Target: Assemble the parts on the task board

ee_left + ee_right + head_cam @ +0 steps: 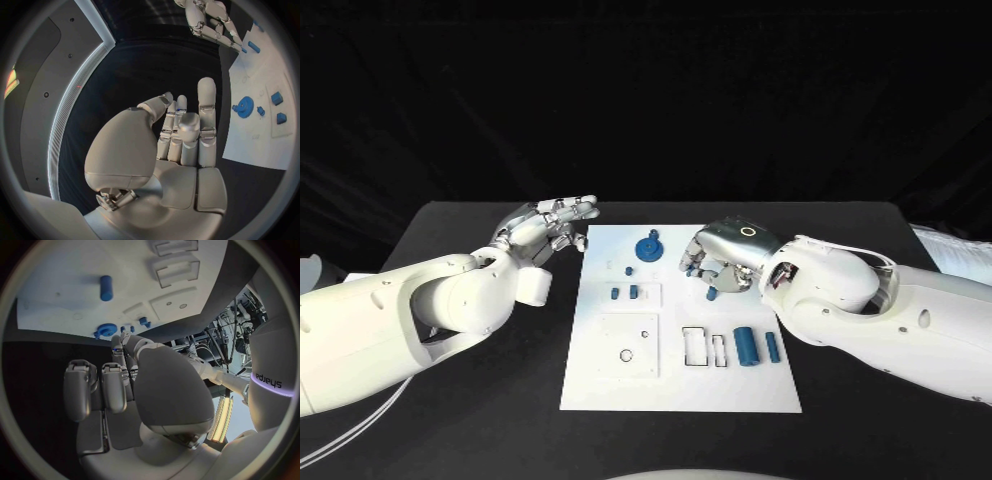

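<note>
Parts (648, 247): several blue, one board (678, 390)

Matt white task board (678, 385), glossy blue plastic parts (746, 345), matt black table (473, 410).

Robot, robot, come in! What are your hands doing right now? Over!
Left hand open, beside the task board. Right hand over the board, holding a small blue piece. Blue gear between them. Nothing blocking.

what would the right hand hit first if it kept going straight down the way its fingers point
Most likely the white board, with the small blue piece held at the right hand's fingertips touching first. The exact spot is unclear from the head view, so a blue part on the board is possible.
</note>
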`<state>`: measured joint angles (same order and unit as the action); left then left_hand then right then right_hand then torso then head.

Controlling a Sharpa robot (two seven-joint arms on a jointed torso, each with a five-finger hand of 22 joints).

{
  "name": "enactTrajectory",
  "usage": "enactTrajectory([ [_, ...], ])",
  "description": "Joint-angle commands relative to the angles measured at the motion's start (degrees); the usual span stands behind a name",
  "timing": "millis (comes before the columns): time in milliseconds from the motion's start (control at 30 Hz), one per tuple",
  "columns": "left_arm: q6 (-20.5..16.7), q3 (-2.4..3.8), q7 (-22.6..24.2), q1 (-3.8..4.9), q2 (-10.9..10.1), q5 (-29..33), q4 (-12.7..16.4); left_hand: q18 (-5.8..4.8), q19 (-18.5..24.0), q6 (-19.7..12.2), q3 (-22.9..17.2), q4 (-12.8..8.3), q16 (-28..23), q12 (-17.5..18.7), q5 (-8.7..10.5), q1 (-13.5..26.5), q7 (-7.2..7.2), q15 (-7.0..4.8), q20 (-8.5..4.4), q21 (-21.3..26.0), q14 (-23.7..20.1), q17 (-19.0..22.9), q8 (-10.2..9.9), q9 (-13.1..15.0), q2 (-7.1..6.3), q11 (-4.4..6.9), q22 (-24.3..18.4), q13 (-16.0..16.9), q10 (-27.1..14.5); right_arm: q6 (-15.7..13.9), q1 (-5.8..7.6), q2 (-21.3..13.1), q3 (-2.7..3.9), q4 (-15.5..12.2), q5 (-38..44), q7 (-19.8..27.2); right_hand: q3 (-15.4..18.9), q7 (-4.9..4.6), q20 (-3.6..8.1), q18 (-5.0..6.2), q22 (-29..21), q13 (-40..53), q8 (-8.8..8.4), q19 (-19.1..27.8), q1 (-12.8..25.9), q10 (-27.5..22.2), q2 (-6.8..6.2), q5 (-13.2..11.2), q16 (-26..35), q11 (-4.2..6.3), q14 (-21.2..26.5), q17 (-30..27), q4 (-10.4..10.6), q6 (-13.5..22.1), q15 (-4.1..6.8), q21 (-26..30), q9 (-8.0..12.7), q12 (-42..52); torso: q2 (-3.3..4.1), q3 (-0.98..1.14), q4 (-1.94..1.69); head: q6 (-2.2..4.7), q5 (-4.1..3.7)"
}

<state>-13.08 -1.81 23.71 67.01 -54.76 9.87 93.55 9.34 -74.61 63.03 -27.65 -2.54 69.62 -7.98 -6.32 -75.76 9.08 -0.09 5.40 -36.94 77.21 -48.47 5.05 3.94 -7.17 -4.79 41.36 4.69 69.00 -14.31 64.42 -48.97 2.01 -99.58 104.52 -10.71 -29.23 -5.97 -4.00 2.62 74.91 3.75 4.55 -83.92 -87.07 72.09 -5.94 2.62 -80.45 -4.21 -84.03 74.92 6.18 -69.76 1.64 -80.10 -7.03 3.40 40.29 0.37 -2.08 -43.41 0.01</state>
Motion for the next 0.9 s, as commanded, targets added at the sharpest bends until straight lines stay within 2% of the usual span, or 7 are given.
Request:
enactTrajectory([
  [33,0.73,0.03,0.38,0.01,0.19,0.19,0.10,1.10,0.32,0.11,-0.04,-0.29,-0.35,-0.33,0.14,-0.22,0.01,-0.02,0.07,0.40,-0.46,0.09,0.19,0.02,0.35,-0.01,-0.05,0.03,-0.40,0.01,-0.98,1.03,-0.03,-1.18,-0.02,0.89,-0.37,-0.42,0.01,0.46,2.71,0.03,-0.07,-0.38,0.72,2.02,0.01,0.23,-0.39,1.47,-3.74,2.71,-0.04,-0.12,0.17,-0.16,-0.14,0.18,-0.02,-0.09,0.08,-0.59,1.71],
  [167,0.87,0.03,0.39,0.01,0.30,0.19,0.15,1.09,0.33,0.08,-0.01,-0.31,-0.35,-0.34,0.14,-0.20,0.03,-0.01,0.08,0.41,-0.47,0.10,0.18,0.01,0.34,-0.02,-0.06,0.03,-0.44,0.37,-2.72,2.70,-0.06,-1.91,-0.07,1.45,-0.47,-0.44,0.01,0.47,2.67,0.03,-0.09,-0.37,0.77,2.00,0.00,0.24,-0.39,1.45,-3.74,2.70,-0.13,-0.11,0.16,-0.13,-0.16,0.17,0.03,-0.08,-0.03,-1.04,2.90],
  [300,1.11,0.03,0.40,0.01,0.51,0.19,0.21,1.08,0.33,-0.01,0.17,-0.32,-0.36,-0.40,0.17,-0.09,0.09,0.03,0.10,0.46,-0.51,0.19,0.16,0.00,0.26,-0.08,-0.09,0.02,-0.57,0.61,-4.80,4.38,-0.15,-1.61,-0.03,2.15,-0.57,-0.47,0.00,0.48,2.63,0.03,-0.11,-0.34,0.84,1.97,-0.02,0.24,-0.35,1.43,-3.72,2.64,-0.21,-0.09,0.15,-0.10,-0.18,0.16,0.00,-0.13,-0.16,-1.57,3.74],
  [500,1.20,0.03,0.53,0.01,0.55,0.19,0.36,1.04,0.33,-0.14,0.96,-0.02,-0.31,-0.67,0.23,0.69,0.15,0.16,0.20,0.63,-0.57,0.33,0.16,-0.02,0.03,-0.18,-0.20,0.01,-0.81,0.63,-6.68,6.33,-0.35,0.29,0.25,2.81,-0.85,-0.55,-0.01,0.48,2.62,0.01,-0.19,-0.34,1.00,1.86,-0.06,0.25,-0.35,1.37,-3.72,2.62,-0.46,-0.02,0.11,-0.09,-0.24,0.13,0.06,-0.08,0.13,-1.96,4.52],
  [600,1.28,0.03,0.57,0.02,0.59,0.19,0.45,1.04,0.32,-0.19,1.27,0.08,-0.27,-0.78,0.24,0.94,0.16,0.18,0.23,0.70,-0.58,0.37,0.16,-0.03,-0.02,-0.19,-0.25,0.01,-0.89,0.46,-7.51,7.04,-0.42,1.03,0.43,3.08,-0.85,-0.55,-0.01,0.48,2.62,0.01,-0.19,-0.34,1.00,1.86,-0.06,0.25,-0.35,1.37,-3.72,2.62,-0.46,-0.02,0.11,-0.09,-0.24,0.13,0.09,-0.01,0.17,-2.11,5.03],
  [900,1.34,0.03,0.53,0.02,0.72,0.18,0.47,1.05,0.31,-0.26,1.60,0.18,-0.25,-0.90,0.24,1.17,0.17,0.20,0.25,0.78,-0.61,0.46,0.16,-0.03,-0.06,-0.21,-0.30,0.01,-1.01,0.99,-8.45,8.54,-0.49,2.46,0.30,3.19,-1.01,-0.64,-0.05,0.49,2.59,0.01,-0.24,-0.32,1.45,1.76,-0.13,0.21,-0.38,1.28,-3.73,2.64,-0.61,0.01,0.04,-0.06,-0.32,0.14,0.06,0.01,0.11,-2.55,4.97],
])
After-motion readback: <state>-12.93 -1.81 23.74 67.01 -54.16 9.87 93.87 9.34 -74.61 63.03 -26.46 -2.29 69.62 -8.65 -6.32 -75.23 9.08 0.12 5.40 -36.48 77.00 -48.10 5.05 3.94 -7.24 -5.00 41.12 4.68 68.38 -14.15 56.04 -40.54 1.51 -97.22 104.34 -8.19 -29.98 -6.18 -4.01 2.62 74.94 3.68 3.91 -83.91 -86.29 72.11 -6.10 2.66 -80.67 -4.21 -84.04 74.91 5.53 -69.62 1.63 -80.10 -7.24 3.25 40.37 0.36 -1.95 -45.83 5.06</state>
